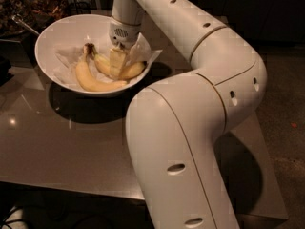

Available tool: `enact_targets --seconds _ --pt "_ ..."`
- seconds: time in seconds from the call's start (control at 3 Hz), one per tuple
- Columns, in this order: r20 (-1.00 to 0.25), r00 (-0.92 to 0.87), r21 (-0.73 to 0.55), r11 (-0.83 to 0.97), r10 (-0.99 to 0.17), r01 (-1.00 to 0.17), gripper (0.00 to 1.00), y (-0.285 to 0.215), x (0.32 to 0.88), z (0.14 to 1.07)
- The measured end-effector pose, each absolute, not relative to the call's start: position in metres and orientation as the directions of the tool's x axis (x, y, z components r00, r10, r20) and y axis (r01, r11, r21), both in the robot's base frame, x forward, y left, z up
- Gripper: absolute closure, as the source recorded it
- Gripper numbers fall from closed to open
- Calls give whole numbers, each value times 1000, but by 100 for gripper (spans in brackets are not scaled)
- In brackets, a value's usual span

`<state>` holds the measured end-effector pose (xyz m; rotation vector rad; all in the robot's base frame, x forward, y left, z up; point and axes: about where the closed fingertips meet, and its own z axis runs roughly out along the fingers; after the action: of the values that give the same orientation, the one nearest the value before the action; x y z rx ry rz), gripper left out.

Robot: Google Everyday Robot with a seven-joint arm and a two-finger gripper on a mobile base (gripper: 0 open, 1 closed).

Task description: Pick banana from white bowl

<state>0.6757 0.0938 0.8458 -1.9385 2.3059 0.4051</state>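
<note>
Banana, the deeper-yellow one, lies in the 3 o'clock half of the white bowl, on crumpled paper lining; its middle is hidden under the gripper, which sits low on it from 12 o'clock; whether the gripper is clamped on the fruit or only resting on it, I cannot tell.

Just beside it, toward 7 o'clock, lies a slimmer, paler banana, its dark stem end pointing to 11 o'clock; the two look to be touching or nearly so; the bowl stands at the 10 o'clock corner of the grey table, with the white arm arching in from 3 o'clock.

Risks, as I judge them: a weak hold on the curved, smooth skin could let the banana roll out on the lift; too hard a squeeze could bruise it; the neighbouring banana or the paper might be dragged up too; a sideways pull could tip or shove the bowl toward the table's edge.
</note>
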Motion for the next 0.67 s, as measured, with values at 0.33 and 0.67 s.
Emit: enact_targets --seconds 0.33,0.67 --pt "-241 -193 133 164 -951 -977 77 88 675 845" --pt "-242 -193 133 164 -951 -977 98 88 675 844"
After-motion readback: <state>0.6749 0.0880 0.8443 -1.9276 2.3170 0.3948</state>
